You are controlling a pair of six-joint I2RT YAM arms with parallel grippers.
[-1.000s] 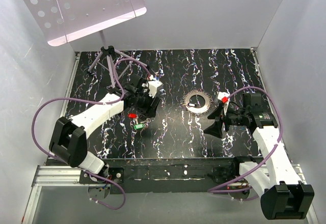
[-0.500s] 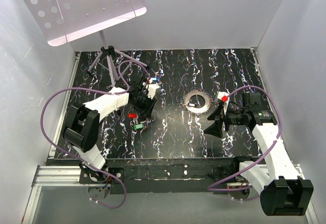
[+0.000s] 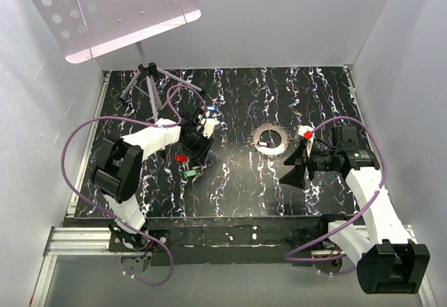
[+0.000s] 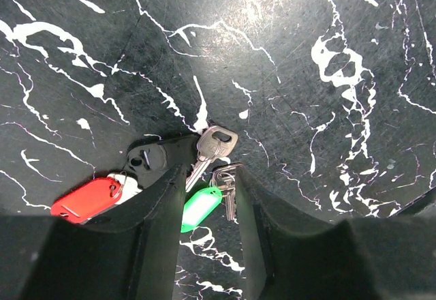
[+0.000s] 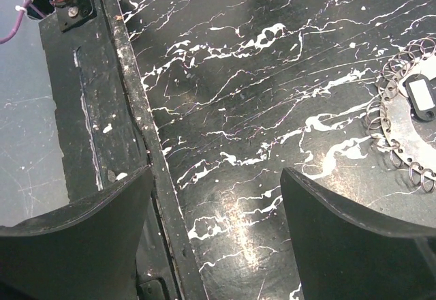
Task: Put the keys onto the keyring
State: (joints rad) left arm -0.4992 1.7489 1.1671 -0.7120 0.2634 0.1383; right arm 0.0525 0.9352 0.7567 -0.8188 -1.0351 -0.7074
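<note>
The left pincer (image 4: 210, 181) sits low on the black marbled surface (image 4: 286, 54), its jaws drawn narrow around the keys (image 4: 212, 144). A silver key and a green tag (image 4: 199, 208) lie in the gap, and a red tag (image 4: 87, 199) lies just outside one finger. I cannot tell whether the keys are actually clamped. The right pincer (image 5: 216, 177) stands wide with nothing in it, near the keyring (image 5: 402, 119), which lies flat, well apart from the keys.

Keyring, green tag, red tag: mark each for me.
keyring (image 3: 282, 140), top view, flat silver band right of its hole.
green tag (image 4: 199, 208), left wrist view, middle of the plastic.
red tag (image 4: 87, 199), left wrist view, middle of the plastic.
</note>
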